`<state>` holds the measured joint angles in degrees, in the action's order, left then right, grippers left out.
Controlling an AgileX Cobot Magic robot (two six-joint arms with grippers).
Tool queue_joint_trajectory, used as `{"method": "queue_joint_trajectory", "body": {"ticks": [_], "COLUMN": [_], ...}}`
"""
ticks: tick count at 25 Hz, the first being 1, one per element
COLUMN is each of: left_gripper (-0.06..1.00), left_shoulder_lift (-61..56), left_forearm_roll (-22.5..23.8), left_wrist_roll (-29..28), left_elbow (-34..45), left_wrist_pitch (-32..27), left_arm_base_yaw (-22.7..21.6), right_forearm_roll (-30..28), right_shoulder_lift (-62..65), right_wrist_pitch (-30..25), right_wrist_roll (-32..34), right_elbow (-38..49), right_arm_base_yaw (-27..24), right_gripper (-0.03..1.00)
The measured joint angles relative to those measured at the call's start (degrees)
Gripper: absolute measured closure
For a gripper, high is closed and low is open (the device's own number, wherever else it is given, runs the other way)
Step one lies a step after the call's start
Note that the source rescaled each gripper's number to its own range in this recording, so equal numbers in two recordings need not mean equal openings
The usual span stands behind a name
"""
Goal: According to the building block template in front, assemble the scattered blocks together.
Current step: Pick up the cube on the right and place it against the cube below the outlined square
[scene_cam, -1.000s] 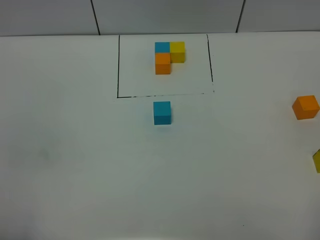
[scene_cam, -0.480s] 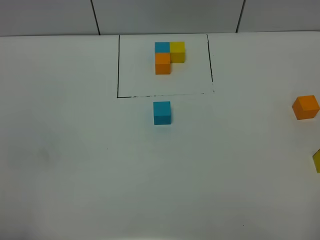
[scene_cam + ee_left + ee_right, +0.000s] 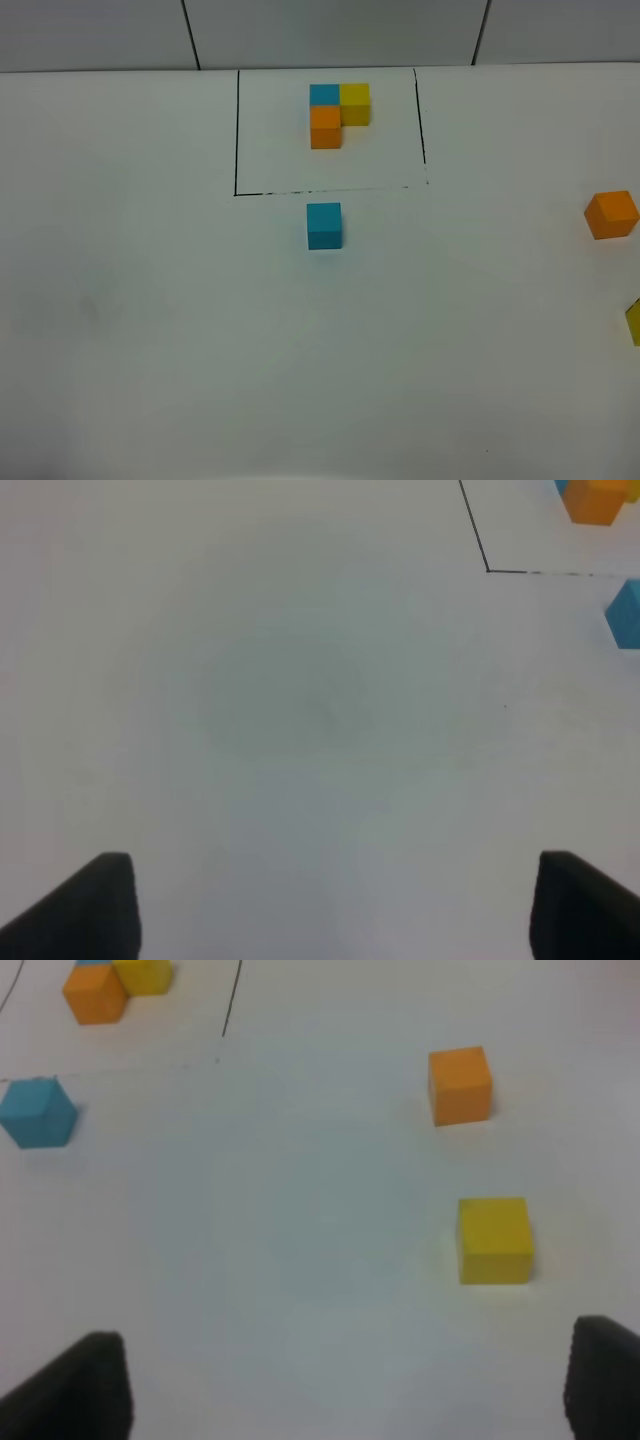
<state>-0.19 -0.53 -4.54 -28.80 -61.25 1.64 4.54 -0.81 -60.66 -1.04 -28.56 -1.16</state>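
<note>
The building block template (image 3: 338, 115) is a tight cluster of a blue, a yellow and an orange cube inside a thin black outline at the back of the white table. A loose sky blue cube (image 3: 324, 225) sits just in front of that outline. At the right edge lie a loose orange cube (image 3: 611, 214) and a loose yellow cube (image 3: 634, 321), half cut off. The right wrist view shows the orange cube (image 3: 460, 1084), yellow cube (image 3: 494, 1239) and blue cube (image 3: 37, 1111). My left gripper (image 3: 330, 910) and right gripper (image 3: 345, 1390) are open and empty over bare table.
The white table (image 3: 200, 350) runs to a tiled grey wall (image 3: 330, 30) at the back. The left wrist view catches the outline's corner (image 3: 487, 570) and part of the blue cube (image 3: 625, 613).
</note>
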Motion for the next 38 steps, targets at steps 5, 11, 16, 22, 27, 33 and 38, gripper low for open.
{"method": "queue_joint_trajectory", "body": {"ticks": [5, 11, 16, 22, 27, 33, 38], "left_gripper": [0.26, 0.26, 0.26, 0.27, 0.27, 0.27, 0.27], "left_shoulder_lift": [0.0, 0.0, 0.0, 0.0, 0.0, 0.0, 0.0], "left_forearm_roll": [0.0, 0.0, 0.0, 0.0, 0.0, 0.0, 0.0], "left_wrist_roll": [0.0, 0.0, 0.0, 0.0, 0.0, 0.0, -0.2], "left_elbow": [0.0, 0.0, 0.0, 0.0, 0.0, 0.0, 0.0], "left_wrist_pitch": [0.0, 0.0, 0.0, 0.0, 0.0, 0.0, 0.0], "left_arm_base_yaw": [0.0, 0.0, 0.0, 0.0, 0.0, 0.0, 0.0], "right_forearm_roll": [0.0, 0.0, -0.5, -2.7, -3.8, -3.9, -3.9], "right_shoulder_lift": [0.0, 0.0, -0.1, -10.7, -31.7, -59.8, -71.5], "right_wrist_pitch": [0.0, 0.0, 0.0, 3.6, 8.3, 9.3, 11.8], "right_wrist_roll": [0.0, 0.0, 0.2, 0.3, 0.4, -3.1, -6.3], "right_elbow": [0.0, 0.0, 0.0, -2.5, -10.0, -21.6, -25.9], "right_arm_base_yaw": [0.0, 0.0, 0.0, 0.0, 0.0, 0.0, 0.0], "right_gripper": [0.22, 0.22, 0.18, 0.01, -0.03, -0.03, -0.03]}}
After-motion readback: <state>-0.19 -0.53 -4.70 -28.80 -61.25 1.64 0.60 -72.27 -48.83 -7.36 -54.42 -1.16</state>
